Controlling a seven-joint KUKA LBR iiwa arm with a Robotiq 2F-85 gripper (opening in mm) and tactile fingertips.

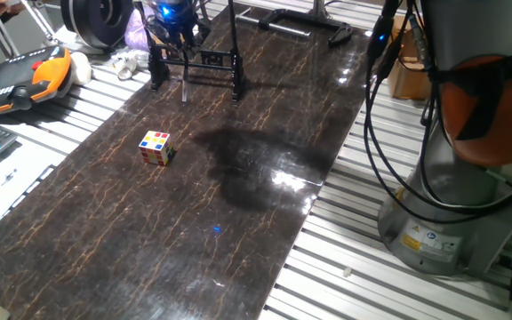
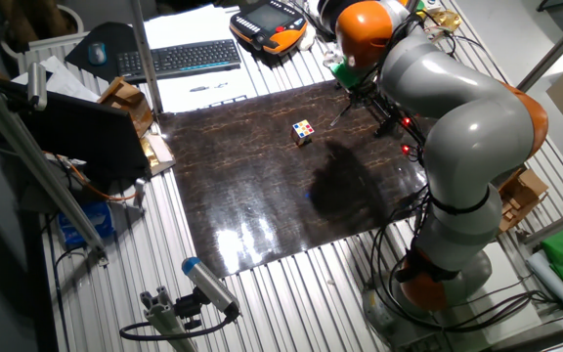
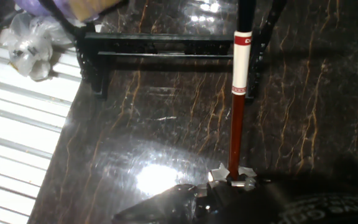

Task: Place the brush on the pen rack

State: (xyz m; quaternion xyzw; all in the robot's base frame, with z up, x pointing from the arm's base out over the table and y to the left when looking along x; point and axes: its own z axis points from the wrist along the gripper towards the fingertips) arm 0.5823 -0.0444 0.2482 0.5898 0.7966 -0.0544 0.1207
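Carrying the brush (image 3: 238,106) toward the pen rack (image 3: 166,45): transport stage, with release not yet made. In the hand view the pincer (image 3: 232,180) is pressed together on the brush's reddish-brown shaft, which runs straight out from the fingertips, past a white band, to a dark far end that overlaps the rack's right upright. Whether that end touches the rack cannot be told. The rack stands just ahead of the pincer and somewhat to its left in this view, its two horizontal bars lying crosswise to the brush.

In one fixed view the pincer (image 1: 174,27) hangs over the rack (image 1: 198,64) at the far end of the dark marbled worktop (image 1: 238,231), and a thin pale stick, probably the brush (image 1: 184,89), points down below it, between the rack's legs. The puzzle cube (image 1: 156,148) lies on the worktop well in front of the pincer, apart from both. In the other fixed view the arm hides most of the rack.

Judged next move: the brush appears steeply tilted, so it likely needs turning level and aligning across the top bars before being lowered and let go. Risk: a tilted release may let it slip between the bars.
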